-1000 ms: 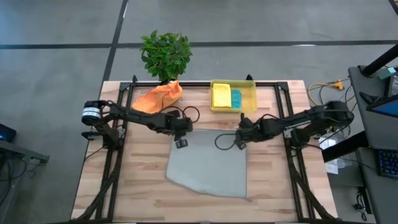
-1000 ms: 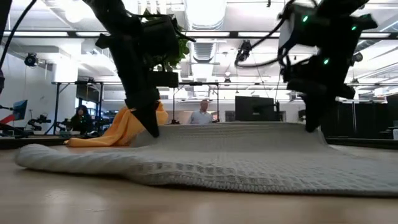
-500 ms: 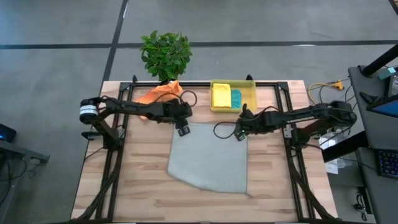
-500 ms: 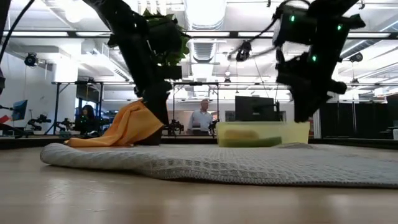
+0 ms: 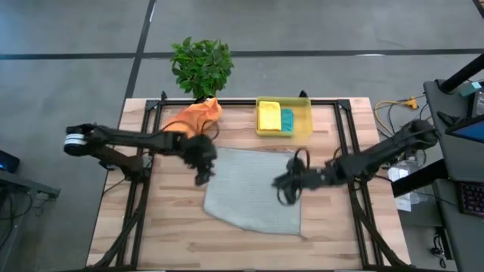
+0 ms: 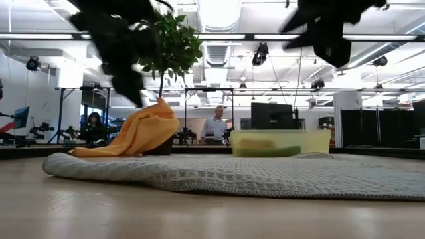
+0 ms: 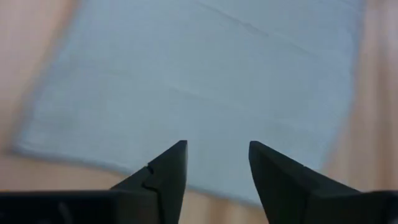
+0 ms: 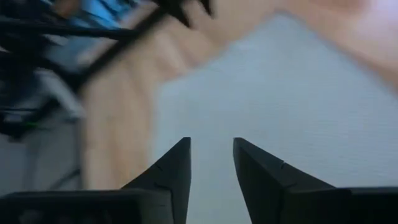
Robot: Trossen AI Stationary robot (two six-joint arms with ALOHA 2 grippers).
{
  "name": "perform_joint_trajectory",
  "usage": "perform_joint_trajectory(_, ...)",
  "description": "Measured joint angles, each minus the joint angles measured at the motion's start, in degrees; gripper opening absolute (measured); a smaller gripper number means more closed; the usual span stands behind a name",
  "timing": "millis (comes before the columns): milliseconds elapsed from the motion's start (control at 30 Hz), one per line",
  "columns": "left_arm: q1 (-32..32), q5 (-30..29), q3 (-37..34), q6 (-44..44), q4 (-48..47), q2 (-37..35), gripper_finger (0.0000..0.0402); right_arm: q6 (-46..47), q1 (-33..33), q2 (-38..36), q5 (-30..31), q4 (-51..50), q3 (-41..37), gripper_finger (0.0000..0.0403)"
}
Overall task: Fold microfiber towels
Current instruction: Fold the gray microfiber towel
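Here the light grey towel (image 5: 253,190) lies spread flat mid-bench, thin and limp, likely to sag unless pinched at its corners. Left gripper (image 5: 201,178) and right gripper (image 5: 281,186) hover above opposite edges, jaws apart and empty.

Two slender dark arms, pointed black fingers (image 7: 168,177), looping black cables.

No readable text, labels or numbers; distant screens perhaps too blurred.
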Motion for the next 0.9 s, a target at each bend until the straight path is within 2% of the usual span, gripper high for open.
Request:
perform_joint_trajectory(167, -13.3, -0.4, -10.2, -9.5, 6.1, -6.9, 0.0139, 5.6, 6.1, 11.8, 3.8, 12.9, 2.0, 0.0106)
perform_joint_trajectory(367, -27.2, -10.1, -18.6, -19.9, 11.3, -8.2, 0.0136, 10.0, 7.7, 26.3, 3.7, 13.2, 11.6, 0.0106)
perform_joint_trajectory(500, -30.2, -12.2, -21.0, -21.0, 13.0, -6.4, 0.0136, 8.2, 7.2, 33.5, 2.9, 10.1, 19.2, 0.0106)
perform_joint_trajectory(667, -30.3, -12.9, -24.4, -21.3, 25.6, -1.2, 0.0136, 11.4, 4.3, 41.0, 0.8, -3.3, 28.7, 0.0097)
perform_joint_trajectory(800, -30.5, -17.0, -23.9, -22.5, 27.0, 3.0, 0.0131, 10.1, 2.5, 44.6, -0.7, -10.0, 34.7, 0.0071)
perform_joint_trajectory(900, -30.6, -19.7, -23.8, -22.5, 29.0, 5.5, 0.0103, 8.8, 1.5, 45.9, -0.8, -11.9, 36.8, 0.0042)
